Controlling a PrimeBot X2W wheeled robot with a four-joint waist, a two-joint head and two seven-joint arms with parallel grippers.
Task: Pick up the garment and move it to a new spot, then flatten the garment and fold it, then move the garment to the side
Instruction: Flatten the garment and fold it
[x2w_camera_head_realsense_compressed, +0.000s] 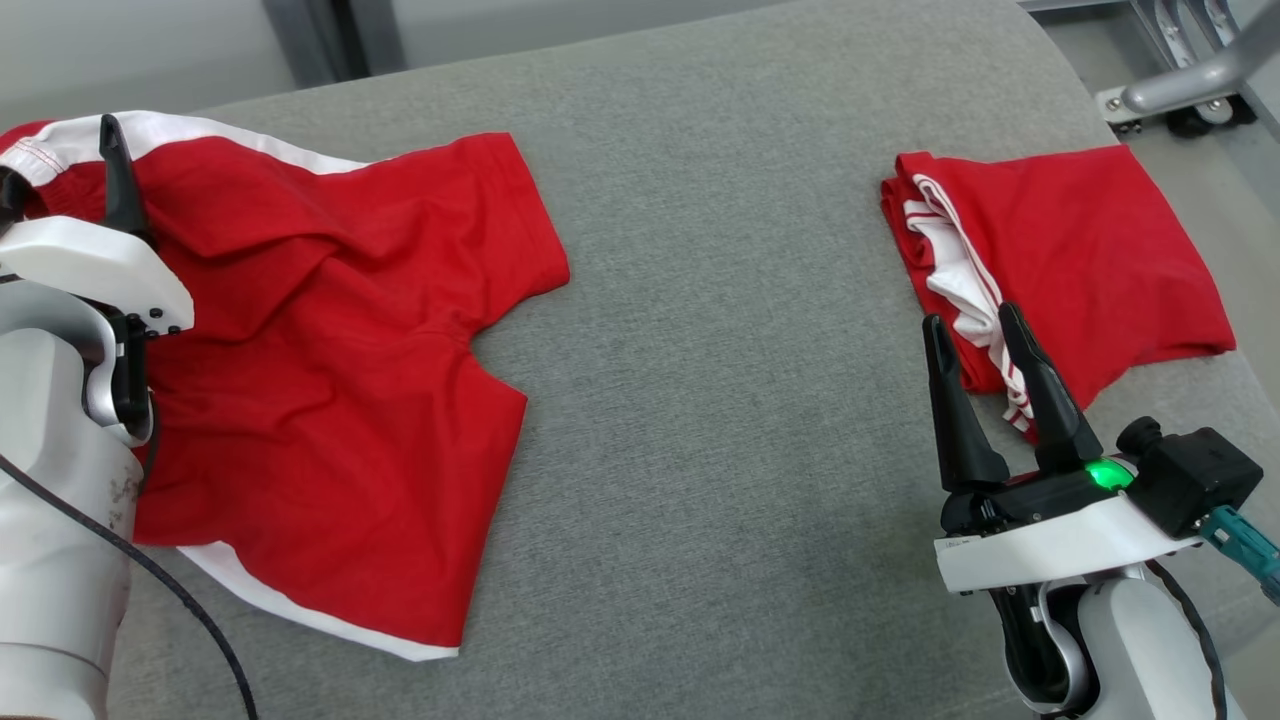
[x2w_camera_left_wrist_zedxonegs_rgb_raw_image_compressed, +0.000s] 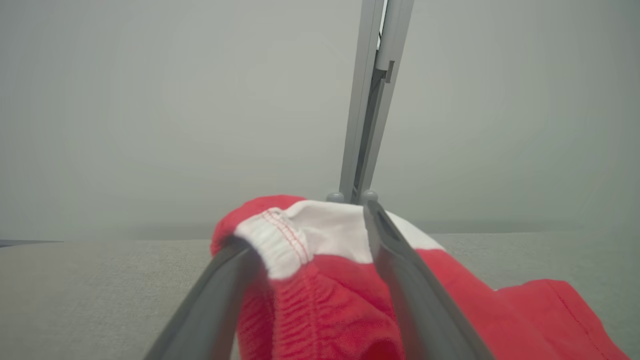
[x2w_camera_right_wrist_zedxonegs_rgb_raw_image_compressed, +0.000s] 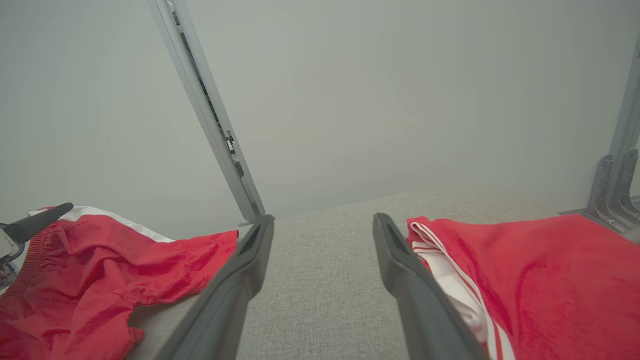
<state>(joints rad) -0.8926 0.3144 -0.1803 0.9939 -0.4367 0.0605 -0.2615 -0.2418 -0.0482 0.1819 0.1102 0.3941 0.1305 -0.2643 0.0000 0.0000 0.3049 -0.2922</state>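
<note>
A grey fabric surface (x2w_camera_head_realsense_compressed: 720, 420) backs onto a pale wall (x2w_camera_right_wrist_zedxonegs_rgb_raw_image_compressed: 375, 100) with a metal post (x2w_camera_right_wrist_zedxonegs_rgb_raw_image_compressed: 210, 115).

Red shorts (x2w_camera_head_realsense_compressed: 330, 330) with white side stripes, lying spread but rumpled at the left of the frame, elastic waistband bunched at upper left, legs pointing right. Second red pair (x2w_camera_head_realsense_compressed: 1080, 250), folded, upper right.

Your left tool (x2w_camera_head_realsense_compressed: 55, 160), upper left, and right tool (x2w_camera_head_realsense_compressed: 970, 320), lower right, have long dark tapered fingers (x2w_camera_head_realsense_compressed: 960, 420) on white cover plates (x2w_camera_head_realsense_compressed: 1050, 545) over pale grey forearms (x2w_camera_head_realsense_compressed: 50, 520). A green light (x2w_camera_head_realsense_compressed: 1105, 472) glows by the right one's black camera block (x2w_camera_head_realsense_compressed: 1195, 480) and teal connector (x2w_camera_head_realsense_compressed: 1245, 545); a black cable (x2w_camera_head_realsense_compressed: 130, 553) crosses the left forearm.
</note>
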